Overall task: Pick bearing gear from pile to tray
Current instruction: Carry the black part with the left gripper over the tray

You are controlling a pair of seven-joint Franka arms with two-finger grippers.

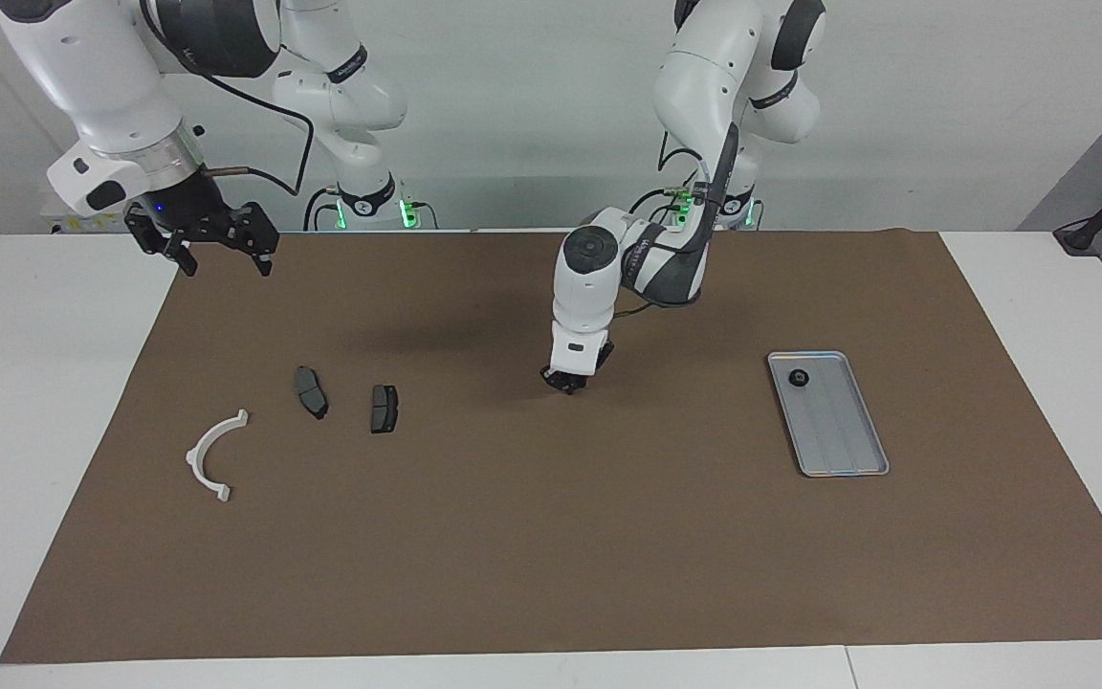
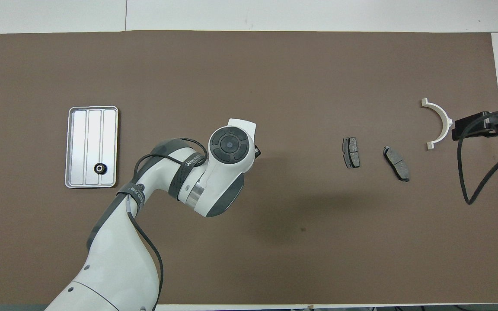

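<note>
My right gripper point(image 1: 221, 254) waits, spread wide, over the mat's edge. A white curved plastic bracket point(image 1: 211, 455) and two dark grey brake pads point(image 1: 311, 391) lie apart. My left gripper point(image 1: 570, 383) sits low at mid-mat; whether it grips anything I cannot tell. One small black round bearing gear point(image 1: 799, 378) lies in the silver-grey metal tray point(image 1: 848, 450). Gears are probably light, hard and slippery, so I would pinch one across its rim. The brown mat point(image 1: 551, 555) is flat, with plenty of room.

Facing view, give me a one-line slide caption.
Left gripper low over the mat mid-table, right gripper waiting raised; one bearing gear already in the tray.
</note>
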